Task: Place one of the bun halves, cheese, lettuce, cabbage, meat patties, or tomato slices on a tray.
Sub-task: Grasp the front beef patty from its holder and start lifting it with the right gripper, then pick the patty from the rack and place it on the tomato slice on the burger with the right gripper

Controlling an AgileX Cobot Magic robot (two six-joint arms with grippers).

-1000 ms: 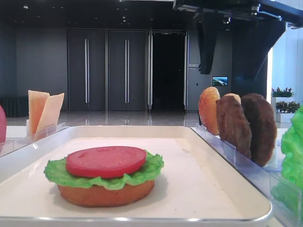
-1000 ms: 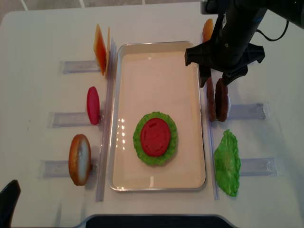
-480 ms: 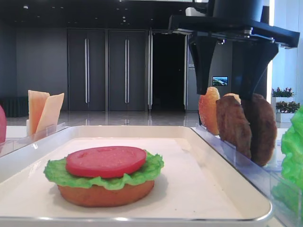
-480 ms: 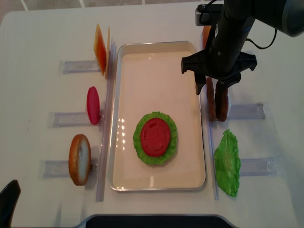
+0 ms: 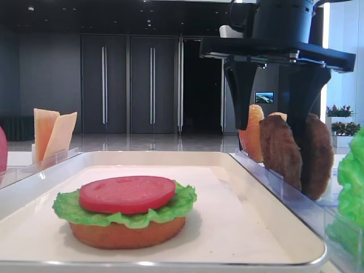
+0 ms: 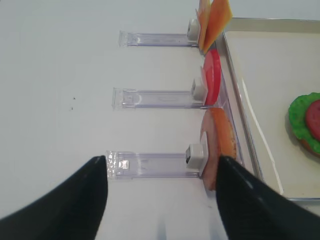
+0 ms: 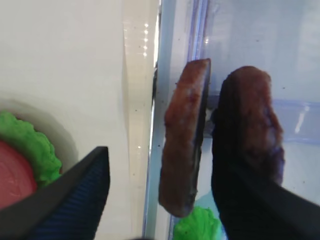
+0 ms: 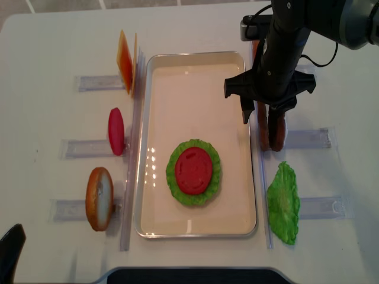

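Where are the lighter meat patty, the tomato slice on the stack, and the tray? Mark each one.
lighter meat patty (image 7: 184, 135), right wrist view, on its thin edge.
tomato slice (image 8: 193, 170), overhead view, on its flat red top.
tray (image 8: 195, 55), overhead view, on its far rim.

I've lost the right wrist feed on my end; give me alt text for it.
The open right gripper straddles the lighter reddish-brown meat patty, which stands on edge beside the darker patty. The tray lies left, with lettuce and tomato.
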